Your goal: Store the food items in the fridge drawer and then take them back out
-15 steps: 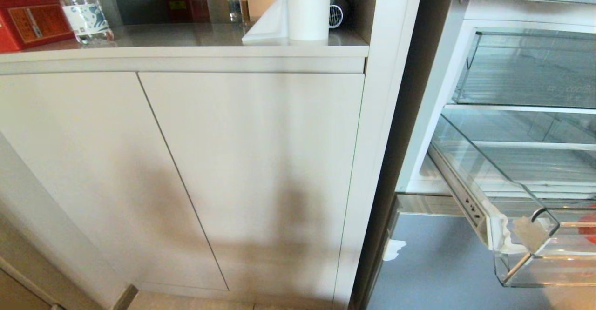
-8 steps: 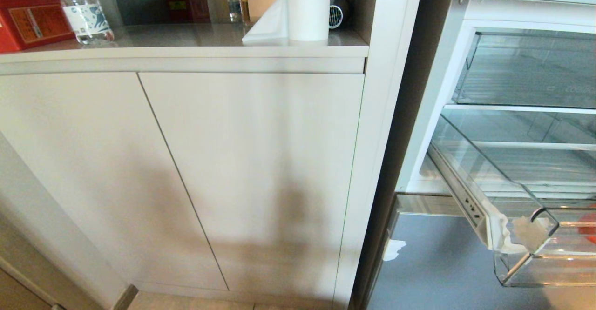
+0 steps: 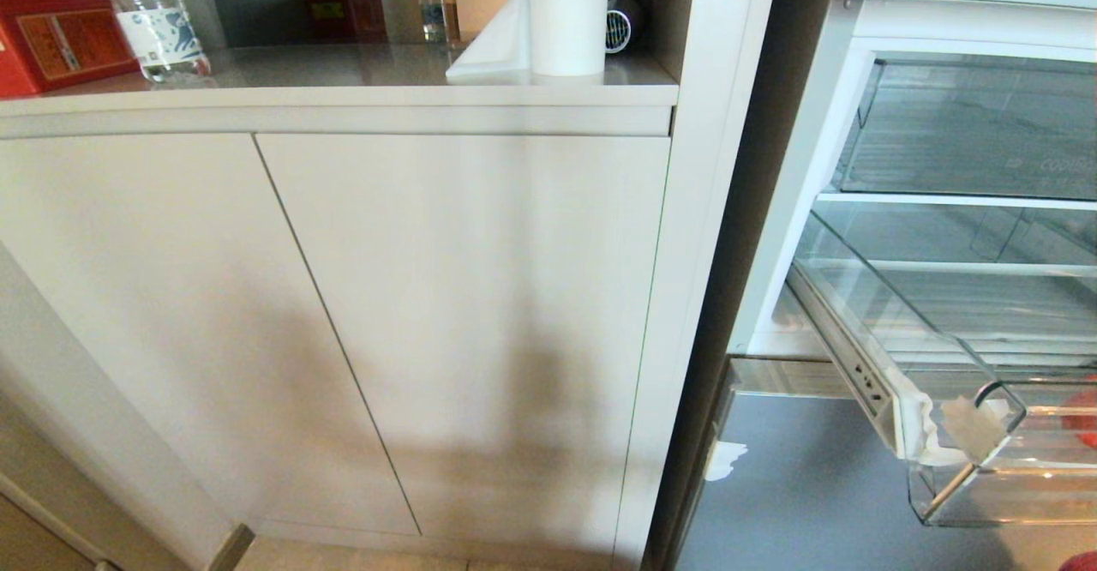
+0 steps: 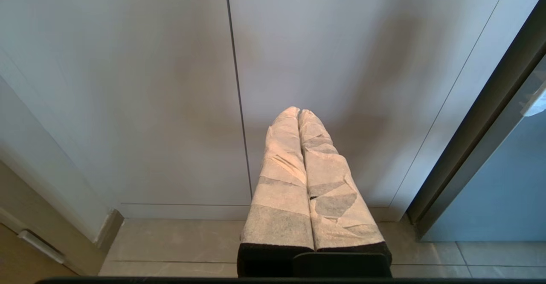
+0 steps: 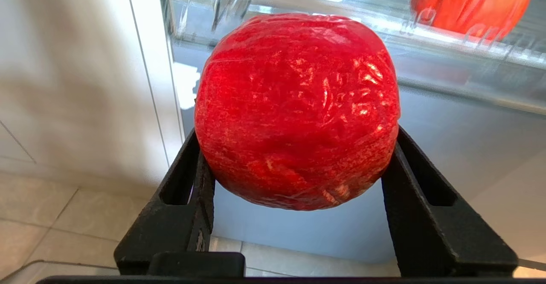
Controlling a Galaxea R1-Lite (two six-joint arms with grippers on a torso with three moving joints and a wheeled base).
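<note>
Right tool (image 5: 298, 215): black jaws clamped on a round, glossy red, wrinkle-skinned food item (image 5: 297, 109), held outside and below the front rim of the wide clear plastic fridge drawer (image 3: 968, 477). A second orange-red lump (image 5: 469, 2) lies inside the drawer. Left tool (image 4: 298, 113): wrapped fingers together, parked before the pale cabinet door (image 4: 341, 62). Advice: keep grip firm; carry clear of the rim.
</note>
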